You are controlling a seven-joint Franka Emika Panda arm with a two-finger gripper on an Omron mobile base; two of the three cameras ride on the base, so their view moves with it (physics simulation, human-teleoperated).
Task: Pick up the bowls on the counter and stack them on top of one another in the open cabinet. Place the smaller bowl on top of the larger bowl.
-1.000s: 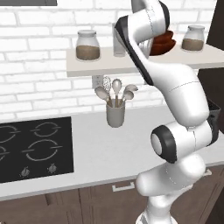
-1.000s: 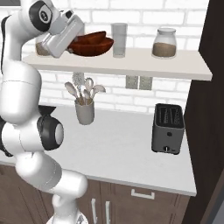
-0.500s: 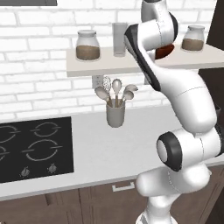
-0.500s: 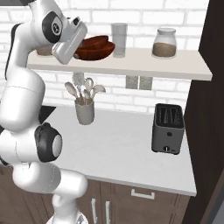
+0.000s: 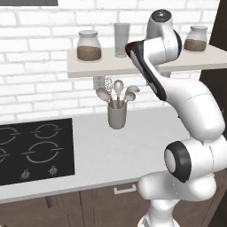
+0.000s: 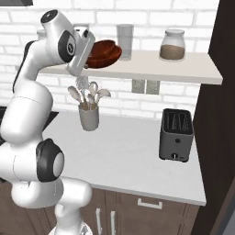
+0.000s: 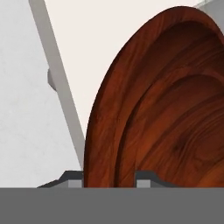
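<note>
The open cabinet (image 6: 183, 69) carries the larger bowl (image 7: 109, 122), with the smaller bowl (image 7: 175, 144) nested inside. My claw (image 7: 109, 177) grips their rims at the shelf's edge. Pulling back while clenched could drag both off onto the table (image 6: 128, 156).

the wider glossy reddish-brown wooden bowl (image 6: 104, 54) is tipped up at the thick pale-beige shelf board (image 6: 183, 68), near its left end. the narrower reddish-brown wooden bowl (image 7: 183, 131) lies nested inside it, rims close together. my gripper (image 7: 109, 177) has its jaws astride the two rims, one fingertip outside, one inside.
</note>
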